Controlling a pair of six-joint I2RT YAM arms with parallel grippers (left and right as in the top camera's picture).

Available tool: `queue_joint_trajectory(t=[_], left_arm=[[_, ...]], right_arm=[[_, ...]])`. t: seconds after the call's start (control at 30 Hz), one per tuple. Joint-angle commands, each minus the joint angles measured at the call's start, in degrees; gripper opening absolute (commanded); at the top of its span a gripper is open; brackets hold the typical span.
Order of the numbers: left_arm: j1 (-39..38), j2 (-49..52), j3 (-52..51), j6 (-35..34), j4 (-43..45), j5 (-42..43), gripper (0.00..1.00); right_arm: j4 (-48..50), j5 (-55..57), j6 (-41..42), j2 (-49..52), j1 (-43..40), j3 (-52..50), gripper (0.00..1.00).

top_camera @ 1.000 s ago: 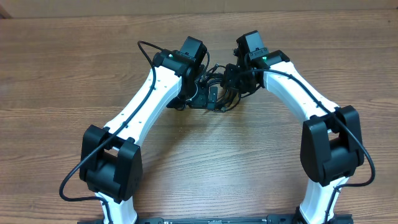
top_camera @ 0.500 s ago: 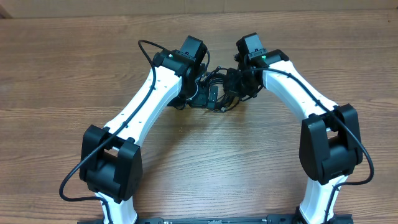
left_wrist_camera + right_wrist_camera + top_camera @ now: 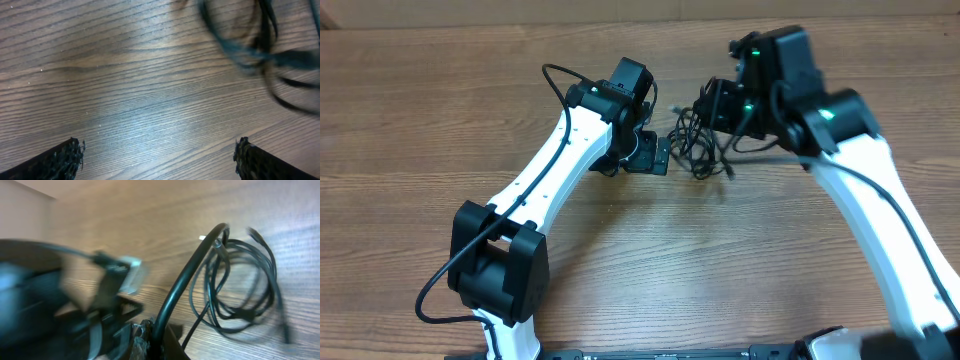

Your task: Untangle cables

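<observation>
The left tool [image 3: 159, 159] sits low over the bench [image 3: 440, 110], its fingers spread wide with only bare wood between them. It holds nothing. In the left wrist view the nearest dark strands cross the upper right corner, so they are ahead of it and off to the right, outside its reach.

Just right of it hang the cables [image 3: 698, 148], a loose black knot of loops near the middle of the bench. The top of the knot is drawn up toward the right arm and its lower loops hang above the wood.

The right tool [image 3: 712, 112] is above the knot with its fingers together. One thick strand arcs up out of them in the right wrist view, though that view is blurred, so I judge rather than see that it is pinched there.

The step in hand looks like pulling one cord free of the tangle. To do it well:

- The right arm should draw up and away slowly, and watch whether the whole knot comes along.
- If it does, the left tool should move right and clamp a different loop low down, so the two arms pull against each other.
- Pull gently, since a hard tug would tighten the knot.
</observation>
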Motion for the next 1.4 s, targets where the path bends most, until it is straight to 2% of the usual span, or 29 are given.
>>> queue_joint_trajectory(t=[0.0, 0.1, 0.3, 0.73, 0.87, 1.03, 1.37], left_arm=[[-0.24, 0.72, -0.31, 0.63, 0.17, 0.13, 0.99], [-0.24, 0.72, -0.31, -0.46, 0.04, 0.87, 1.0], [-0.24, 0.72, -0.31, -3.23, -1.4, 9.38, 1.0], [-0.24, 0.72, -0.31, -3.23, -1.7, 10.23, 1.0], [-0.22, 0.72, -0.31, -3.54, -1.53, 5.03, 1.0], [-0.15, 0.72, -0.31, -9.94, -1.55, -2.1, 1.0], [-0.13, 0.72, -0.31, -10.99, -1.55, -9.25, 1.0]], right_arm=[[0.09, -3.48, -0.35, -5.55, -0.09, 1.6, 0.04], [0.09, -6.34, -0.33, -8.31, -0.09, 1.6, 0.04], [-0.92, -7.41, -0.37, -9.79, -0.09, 1.6, 0.04], [-2.75, -6.58, -0.35, -8.09, -0.09, 1.55, 0.04], [-3.67, -6.05, -0.35, -7.41, -0.09, 1.53, 0.04], [-7.39, -0.57, -0.33, -6.03, -0.09, 1.53, 0.04], [-12.9, 0.24, -0.35, 0.44, -0.07, 1.49, 0.04]])
